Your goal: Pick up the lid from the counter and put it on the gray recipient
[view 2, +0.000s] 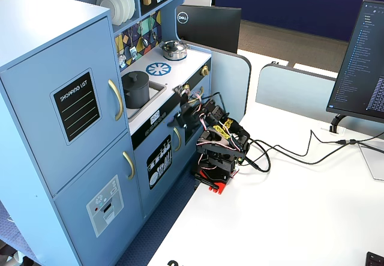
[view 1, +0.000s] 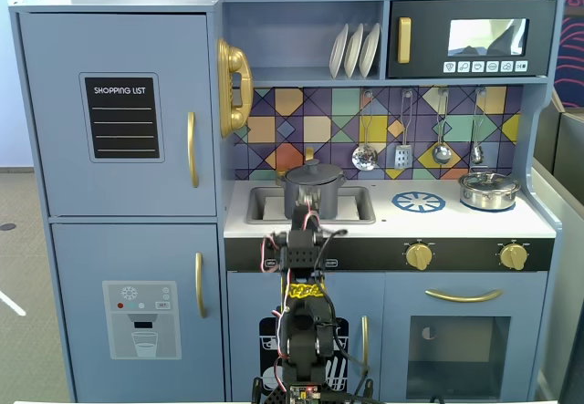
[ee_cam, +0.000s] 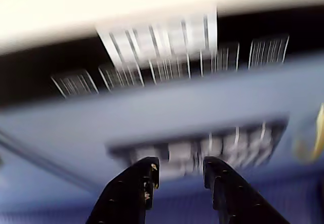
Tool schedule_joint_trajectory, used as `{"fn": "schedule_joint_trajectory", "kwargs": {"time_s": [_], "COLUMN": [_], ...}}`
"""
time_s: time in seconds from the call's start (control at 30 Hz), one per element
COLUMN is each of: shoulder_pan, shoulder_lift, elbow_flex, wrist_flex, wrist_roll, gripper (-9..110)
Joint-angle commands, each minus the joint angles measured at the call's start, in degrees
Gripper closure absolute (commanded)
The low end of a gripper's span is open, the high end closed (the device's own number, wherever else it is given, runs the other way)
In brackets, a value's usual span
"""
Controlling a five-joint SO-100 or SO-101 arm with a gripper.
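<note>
The gray pot (view 1: 325, 194) stands in the sink (view 1: 263, 205) of the toy kitchen and also shows in the other fixed view (view 2: 136, 93). The dark-gray lid (view 1: 313, 172) with its small knob lies on top of the pot. My gripper (ee_cam: 179, 166) is open and empty. It is in front of the counter's front edge, below and in front of the pot (view 1: 304, 226) (view 2: 180, 105). The wrist view is blurred and shows only the kitchen's black strip and blue front panel, not the pot or the lid.
A shiny silver pot (view 1: 488, 191) with its own lid sits on the counter at the right, beside a blue burner disc (view 1: 419, 202). Utensils hang on the tiled back wall (view 1: 401, 139). The arm's base (view 2: 216, 170) stands on a white table with cables and monitors.
</note>
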Motion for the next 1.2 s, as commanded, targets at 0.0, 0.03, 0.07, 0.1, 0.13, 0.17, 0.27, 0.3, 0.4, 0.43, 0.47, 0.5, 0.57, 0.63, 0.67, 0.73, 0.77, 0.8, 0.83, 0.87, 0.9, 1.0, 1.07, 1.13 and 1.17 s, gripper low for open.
{"fn": "schedule_joint_trajectory", "kwargs": {"time_s": [0.0,0.03,0.07,0.1,0.13,0.17,0.27,0.3,0.4,0.43,0.47,0.5,0.57,0.63,0.67,0.73,0.77,0.8,0.83,0.87,0.9,1.0,1.07,1.13,1.17], "shoulder_pan": [-0.26,0.00,0.26,0.26,0.35,0.62,1.76,2.20,0.62,0.09,-0.18,-0.18,-0.09,0.09,0.18,0.18,0.26,0.26,0.26,0.26,0.26,0.26,0.26,0.26,0.26], "shoulder_lift": [2.64,3.60,4.66,5.71,6.50,6.50,6.50,6.50,5.98,6.24,6.50,6.50,6.50,6.50,6.50,6.59,6.59,6.59,6.59,6.59,6.59,6.59,6.59,6.59,6.59], "elbow_flex": [10.37,13.71,16.44,18.54,20.48,21.53,24.79,26.28,26.72,26.72,26.72,26.72,26.72,26.72,26.72,26.72,26.72,26.72,26.72,26.72,26.72,26.72,26.72,26.72,26.72], "wrist_flex": [-1.05,-0.44,0.44,1.76,2.90,4.75,9.23,10.20,14.85,16.08,16.96,17.23,18.11,18.28,18.37,18.63,18.81,18.90,18.90,18.90,18.90,18.90,18.90,18.90,18.90], "wrist_roll": [-4.13,-7.73,-9.05,-8.09,-7.21,-7.47,-7.56,-7.29,-2.20,-1.14,-1.23,-1.32,-0.88,-0.88,-1.41,-3.25,-4.48,-4.92,-4.75,-4.75,-4.75,-4.75,-4.75,-4.75,-4.75], "gripper": [101,101,101,101,101,101,101,101,101,101,101,100,100,99,99,98,98,98,98,98,98,97,97,97,97]}}
